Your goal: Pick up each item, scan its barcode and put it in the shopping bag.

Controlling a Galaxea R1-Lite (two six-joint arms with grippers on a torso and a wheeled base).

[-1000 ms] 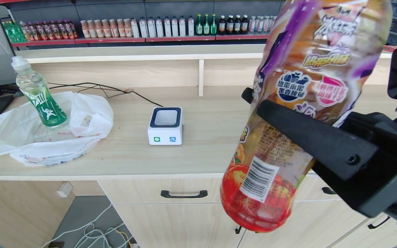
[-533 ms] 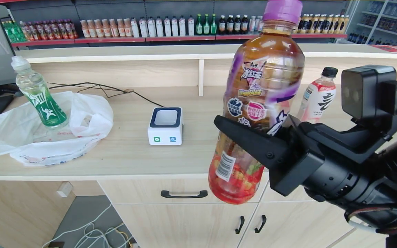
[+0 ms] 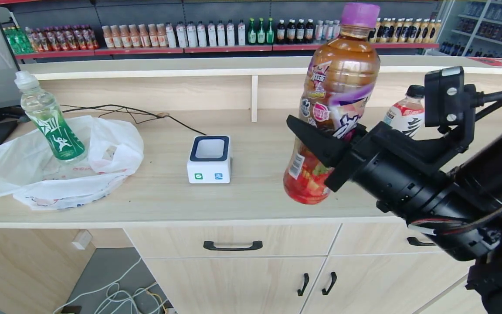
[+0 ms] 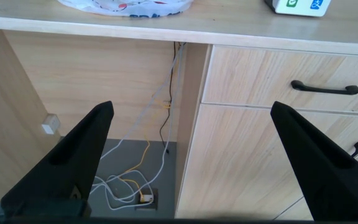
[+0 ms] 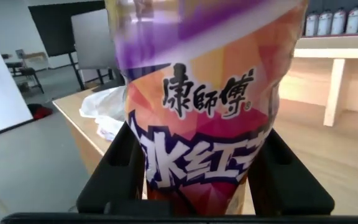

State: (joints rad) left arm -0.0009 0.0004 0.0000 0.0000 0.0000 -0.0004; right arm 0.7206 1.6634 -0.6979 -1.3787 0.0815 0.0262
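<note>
The left tool [image 4: 191,107] hangs low in front of the cupboard doors, under the counter's [image 3: 251,196] edge, with its two fingers wide apart and nothing in them.

On the left of the counter lies the white shopping bag [image 3: 111,150]. A green bottle [image 3: 50,120] stands up in it.

In the middle sits the little white scanner [image 3: 208,159] with its window facing up.

To the right of it, up in the air, is the tea bottle [image 3: 342,74] with a purple cap. It leans a bit. The right tool [image 3: 316,135] is clamped around its middle, one finger on each side.

The bottle looks full, so it is likely heavy for its size. Its skin is smooth and shiny and its shape is round, so it could slip or spin. The middle looks like a good place to hold it, because the barcode [image 3: 296,165] sits lower down and stays free to show to the scanner.

Behind the arm a pale pink bottle [image 3: 405,115] stands on the counter.
</note>
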